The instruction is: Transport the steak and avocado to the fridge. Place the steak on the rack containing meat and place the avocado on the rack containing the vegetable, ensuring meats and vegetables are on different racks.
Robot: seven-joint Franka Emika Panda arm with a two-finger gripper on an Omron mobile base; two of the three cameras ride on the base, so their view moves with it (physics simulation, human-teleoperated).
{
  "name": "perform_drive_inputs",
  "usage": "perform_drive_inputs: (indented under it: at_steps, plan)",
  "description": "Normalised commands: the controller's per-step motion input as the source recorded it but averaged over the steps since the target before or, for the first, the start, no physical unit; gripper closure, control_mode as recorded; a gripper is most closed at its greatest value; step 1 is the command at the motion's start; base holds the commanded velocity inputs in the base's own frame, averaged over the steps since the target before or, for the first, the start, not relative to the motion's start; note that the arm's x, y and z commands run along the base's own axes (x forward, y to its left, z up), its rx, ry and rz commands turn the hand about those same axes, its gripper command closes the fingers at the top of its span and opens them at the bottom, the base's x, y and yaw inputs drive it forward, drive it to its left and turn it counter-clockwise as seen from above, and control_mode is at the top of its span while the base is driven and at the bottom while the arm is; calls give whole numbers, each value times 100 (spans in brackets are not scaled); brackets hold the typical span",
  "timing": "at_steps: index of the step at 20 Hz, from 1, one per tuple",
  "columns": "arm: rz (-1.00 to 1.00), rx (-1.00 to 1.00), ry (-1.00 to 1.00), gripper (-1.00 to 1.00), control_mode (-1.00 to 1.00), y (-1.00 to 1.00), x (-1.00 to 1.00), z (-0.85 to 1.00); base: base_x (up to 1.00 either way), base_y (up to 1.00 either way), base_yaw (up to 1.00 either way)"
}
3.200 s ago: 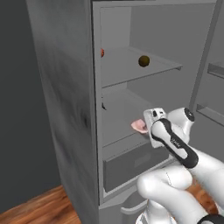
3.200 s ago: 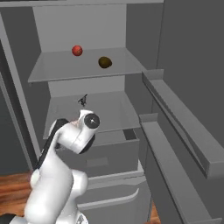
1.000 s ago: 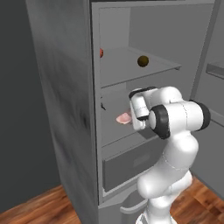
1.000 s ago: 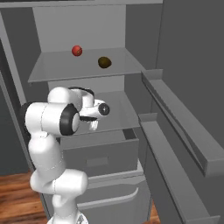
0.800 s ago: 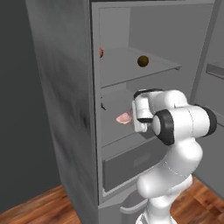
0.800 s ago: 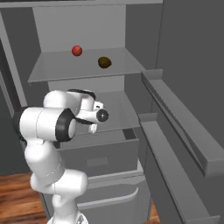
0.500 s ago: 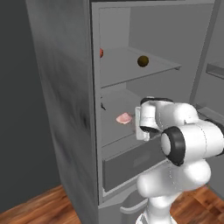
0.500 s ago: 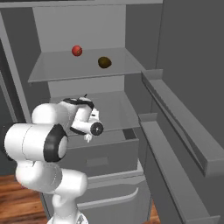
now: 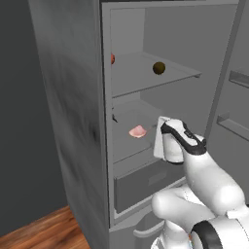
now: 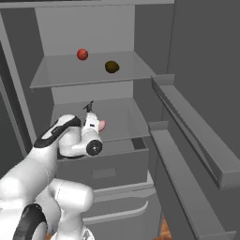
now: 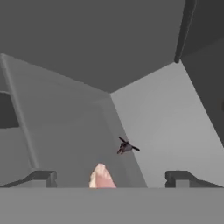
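Fridge (image 9: 73,121) stands open, tall grey cabinet, door swung out on the right side of both base views. Avocado (image 9: 159,68) sits on the rack containing the vegetable (image 9: 146,78), the upper flat shelf, toward its front right part; in the right base view the avocado (image 10: 111,66) is right of a small red-orange round item (image 10: 82,54), the two apart, both resting on that same shelf (image 10: 61,77). The red item (image 9: 112,59) peeks out at the left inner edge in the left base view. Steak (image 9: 137,131) lies flat on the middle shelf (image 9: 127,146), one level below, near the shelf's middle; in the right base view only a pink bit of the steak (image 10: 101,124) shows past the robot's hand. A tiny dark object (image 11: 126,147) sits further back on that middle shelf, also seen in the right base view (image 10: 88,107); too small to identify. Grey drawer (image 9: 146,182) is under the middle shelf. Gripper (image 11: 109,177) is released, fingers spread wide with nothing between them; in the hand view the steak (image 11: 101,177) lies between the two dark fingertips (image 11: 177,177) at the bottom edge, on the shelf, not gripped. The hand is just in front of the middle shelf, close to the steak, contact not clear.
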Motion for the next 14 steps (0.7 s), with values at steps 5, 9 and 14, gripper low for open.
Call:
perform_drive_inputs:
  at_steps: [5, 9, 14]
  plan:
    - [0, 14, 1, -100, -100, -4, -48, 100, 0, 0, 0]
    - [0, 10, 0, -100, -100, 0, -54, 100, 0, 0, 0]
    - [0, 11, 0, -100, -100, -6, -85, 100, 0, 0, 0]
